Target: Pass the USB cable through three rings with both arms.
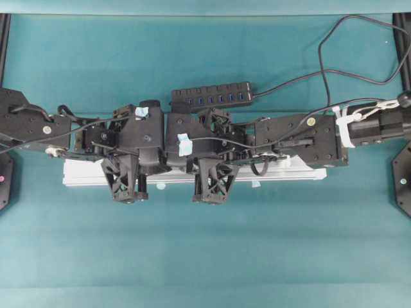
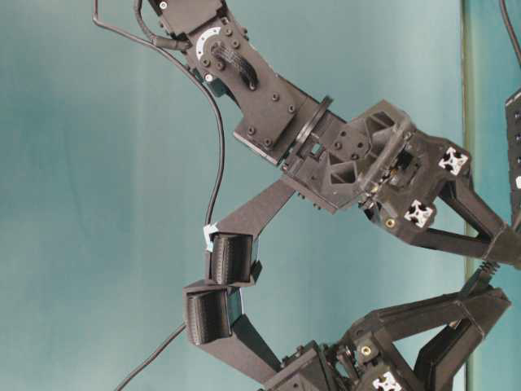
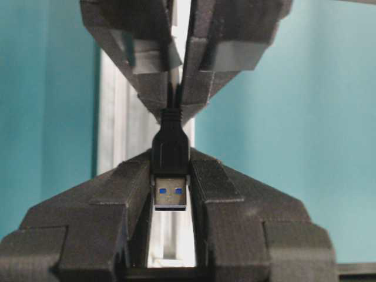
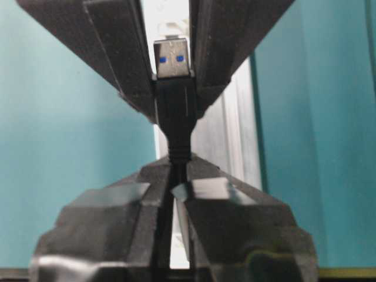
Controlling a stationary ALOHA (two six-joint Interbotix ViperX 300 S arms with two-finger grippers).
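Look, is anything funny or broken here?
Nothing looks broken or spilled. One thing stands out: both grippers pinch the same USB plug at once, the left gripper on its body, the right gripper on the cord just behind it.

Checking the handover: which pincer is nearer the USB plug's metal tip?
Left. The left pincer clamps the USB plug body right behind the metal tip. The right pincer is shut on the USB cable at the strain relief, behind the plug.

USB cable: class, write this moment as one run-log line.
USB cable: held by both arms | left pincer: shut on plug | right pincer: shut on cord behind plug
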